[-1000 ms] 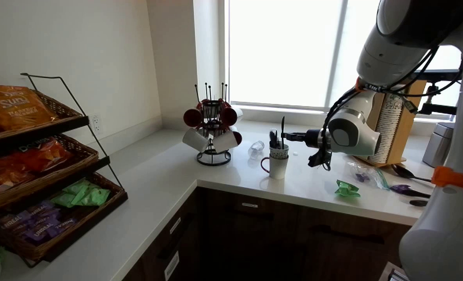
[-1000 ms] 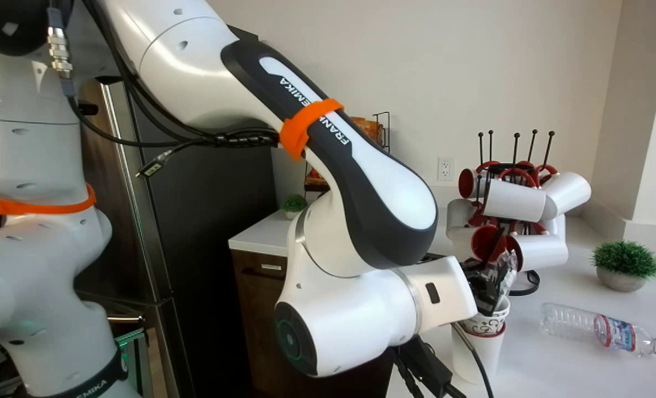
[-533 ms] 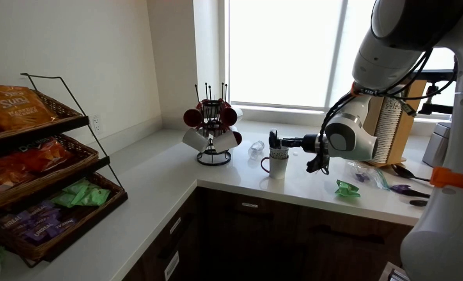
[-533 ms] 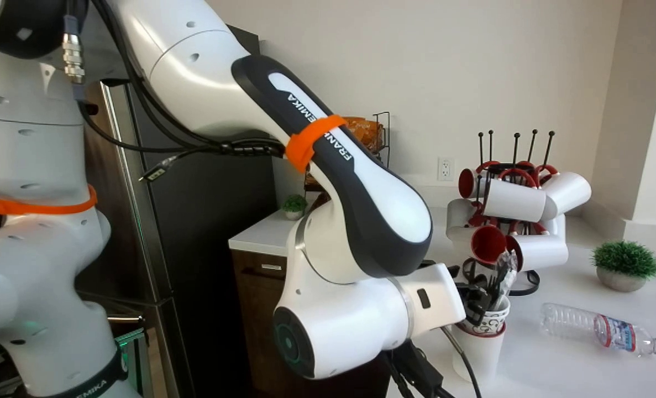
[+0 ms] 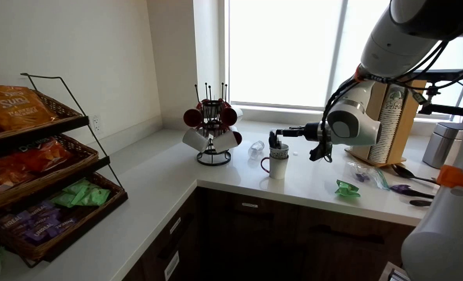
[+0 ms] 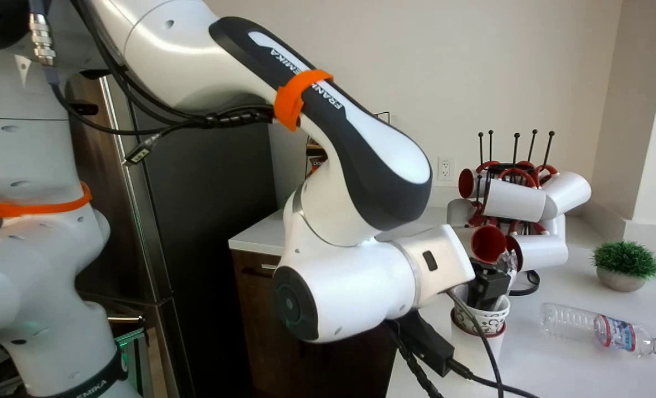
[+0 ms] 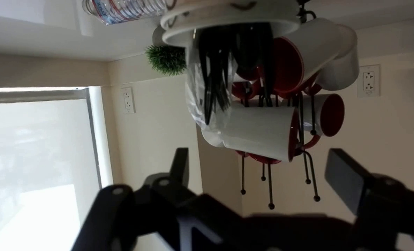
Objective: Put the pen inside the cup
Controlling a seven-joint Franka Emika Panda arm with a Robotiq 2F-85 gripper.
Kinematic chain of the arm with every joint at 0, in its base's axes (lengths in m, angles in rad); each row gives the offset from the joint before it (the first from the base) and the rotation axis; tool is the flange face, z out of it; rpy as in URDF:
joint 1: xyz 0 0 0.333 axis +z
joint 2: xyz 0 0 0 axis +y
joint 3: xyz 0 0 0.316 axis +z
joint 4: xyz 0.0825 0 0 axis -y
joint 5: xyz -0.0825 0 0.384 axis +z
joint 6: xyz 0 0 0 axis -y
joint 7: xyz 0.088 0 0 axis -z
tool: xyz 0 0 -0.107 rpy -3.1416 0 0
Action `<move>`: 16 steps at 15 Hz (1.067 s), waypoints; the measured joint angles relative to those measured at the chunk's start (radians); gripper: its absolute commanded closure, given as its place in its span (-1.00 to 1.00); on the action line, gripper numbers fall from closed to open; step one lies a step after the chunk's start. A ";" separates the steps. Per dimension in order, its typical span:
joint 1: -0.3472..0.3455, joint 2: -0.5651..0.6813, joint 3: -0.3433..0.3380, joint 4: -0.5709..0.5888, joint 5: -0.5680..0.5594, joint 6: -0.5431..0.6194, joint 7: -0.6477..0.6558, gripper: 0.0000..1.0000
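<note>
In an exterior view, the cup (image 5: pixel 279 168) stands below my pincer (image 5: pixel 279 132), handle (image 5: pixel 261 164) showing; pulling back sideways could snag the utensils (image 5: pixel 272 139) and topple it. The wrist view, lacking that handle, shows my fingers (image 7: pixel 344 179) spread, holding nothing; the pen, indistinguishable, is probably among those utensils.

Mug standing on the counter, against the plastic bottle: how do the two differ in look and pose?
The mug stands upright, while the plastic bottle lies on its side. The mug is opaque white; the bottle is clear, with a red and blue label. The mug has a red side handle; no handle shows on the bottle. Both rest on the white countertop.
</note>
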 measured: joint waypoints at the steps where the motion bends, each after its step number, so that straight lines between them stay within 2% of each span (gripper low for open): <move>1: 0.005 -0.024 0.001 0.002 -0.030 0.029 0.017 -1.00; 3: 0.017 -0.072 0.009 0.007 -0.128 0.092 0.091 -1.00; 8: 0.048 -0.158 0.063 0.021 -0.540 0.215 0.454 -1.00; 12: 0.060 -0.167 0.099 0.034 -0.867 0.255 0.723 -1.00; 16: 0.057 -0.165 0.097 0.063 -1.192 0.309 0.987 -1.00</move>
